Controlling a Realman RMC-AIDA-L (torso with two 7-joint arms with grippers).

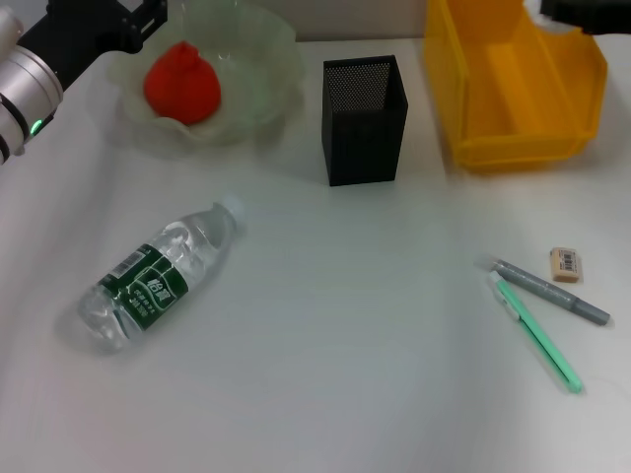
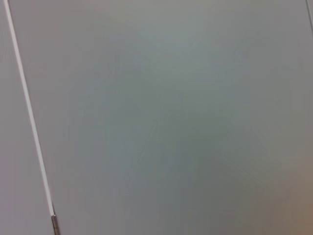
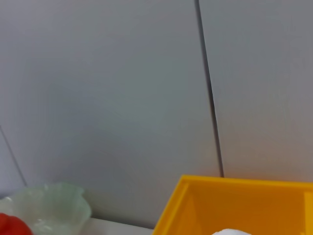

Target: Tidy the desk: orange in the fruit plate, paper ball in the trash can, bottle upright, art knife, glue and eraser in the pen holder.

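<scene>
Orange (image 1: 182,83) in fruit plate (image 1: 264,95), bottle (image 1: 161,271) lying flat

White desk (image 1: 325,394) with fruit plate (image 1: 271,94), pen holder (image 1: 364,123), trash can (image 1: 518,94), lying bottle (image 1: 163,271), eraser (image 1: 566,264), two pens (image 1: 547,310)

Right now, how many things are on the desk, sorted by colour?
Red: 1, orange
Yellow: 1, trash can
Black: 1, pen holder
Green: 2, fruit plate, green pen
Clear: 1, bottle
Grey: 1, grey pen
Beige: 1, eraser
Total: 8
</scene>
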